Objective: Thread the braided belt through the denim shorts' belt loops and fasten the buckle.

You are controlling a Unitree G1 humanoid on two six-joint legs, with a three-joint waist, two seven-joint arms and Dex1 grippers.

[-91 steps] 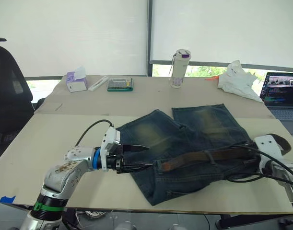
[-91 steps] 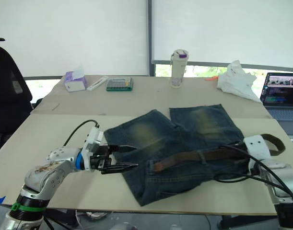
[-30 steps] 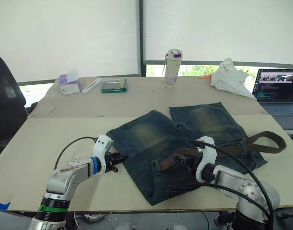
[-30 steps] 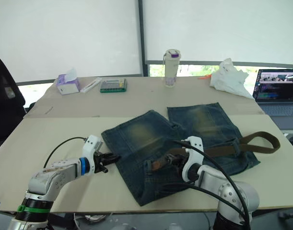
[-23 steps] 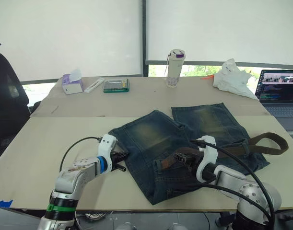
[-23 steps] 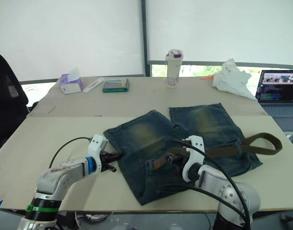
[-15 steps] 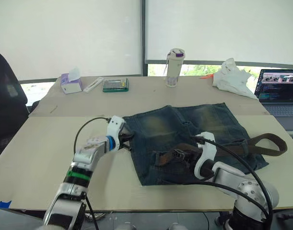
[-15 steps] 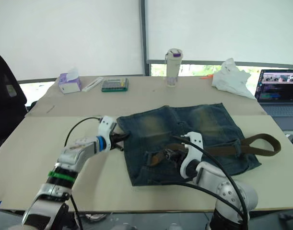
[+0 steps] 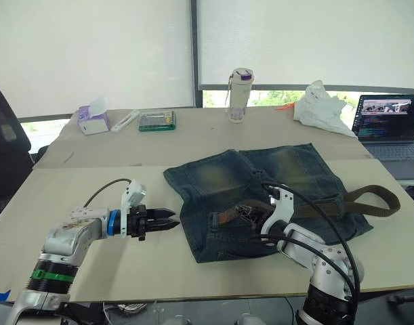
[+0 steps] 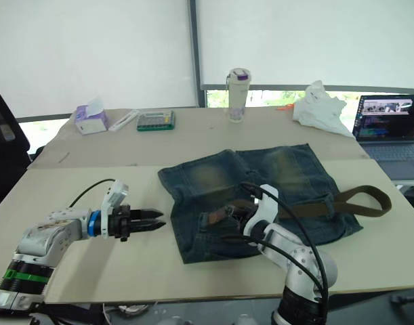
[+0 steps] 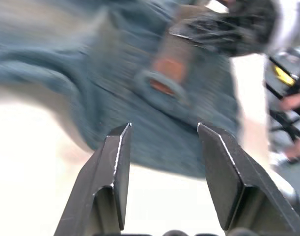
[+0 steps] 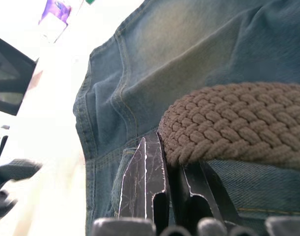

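Woven and limp, the braided belt is best gripped near the buckle; the right gripper seems clamped on the belt, while the left gripper is held agape.

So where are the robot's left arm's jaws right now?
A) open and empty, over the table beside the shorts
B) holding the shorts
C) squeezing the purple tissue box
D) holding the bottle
A: the left gripper has its jaws apart with nothing between them, over the table just off the edge of the denim shorts.
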